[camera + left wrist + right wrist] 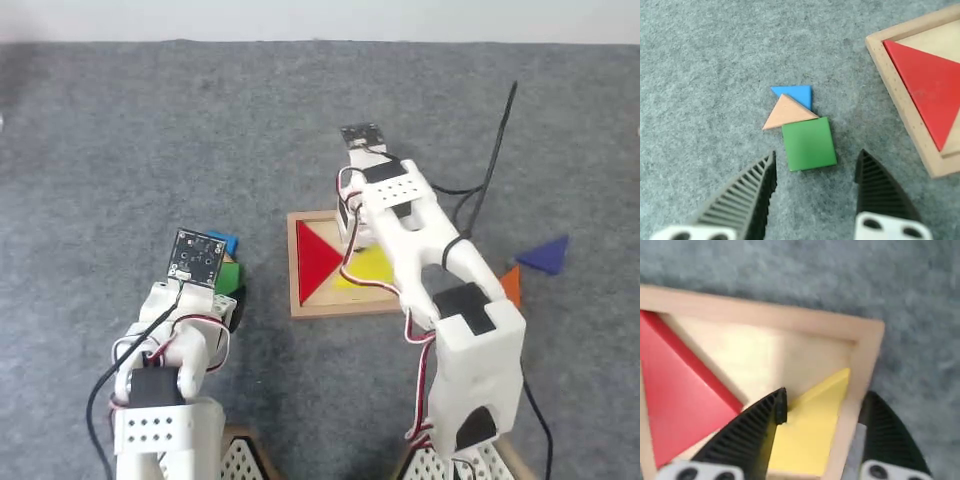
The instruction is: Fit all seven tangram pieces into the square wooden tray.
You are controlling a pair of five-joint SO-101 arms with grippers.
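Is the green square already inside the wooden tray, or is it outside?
Outside. The green square lies on the grey carpet, apart from the tray, touching the tan triangle.

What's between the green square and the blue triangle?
A tan triangle lies there, butted against both the green square and the blue triangle. The left wrist view shows this.

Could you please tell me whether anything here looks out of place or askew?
The tan triangle seems to lie partly over the blue piece, touching the green square, so that little cluster looks untidy. In the tray, the red triangle and yellow piece show nothing clearly amiss.
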